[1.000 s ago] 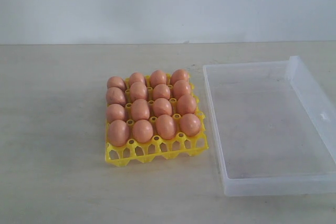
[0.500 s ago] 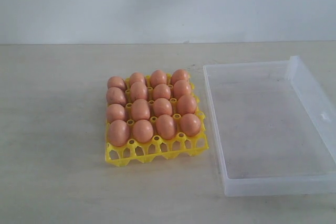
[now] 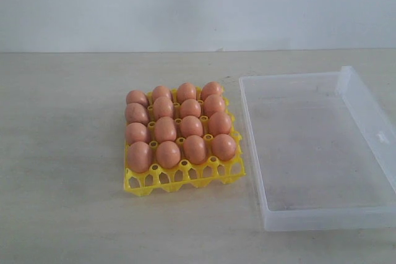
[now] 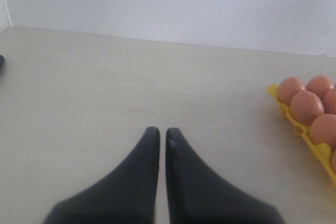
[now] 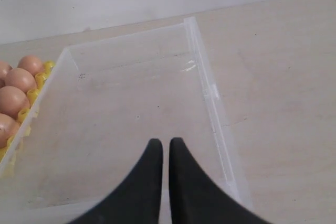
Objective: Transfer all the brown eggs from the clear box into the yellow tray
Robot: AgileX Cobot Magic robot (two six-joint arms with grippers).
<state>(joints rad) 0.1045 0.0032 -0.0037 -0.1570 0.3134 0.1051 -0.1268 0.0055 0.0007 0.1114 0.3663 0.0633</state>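
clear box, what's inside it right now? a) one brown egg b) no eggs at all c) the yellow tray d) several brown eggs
B: the clear box shows only its bare floor, while the brown eggs all sit in the yellow tray beside it.

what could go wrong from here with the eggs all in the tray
The brown eggs stand proud of the yellow tray, close beside the clear box: the shut right gripper, aimed at the box, could knock its wall and jolt them. The shut left gripper is well away from the tray; only a wide sideways swing might clip the outer eggs.
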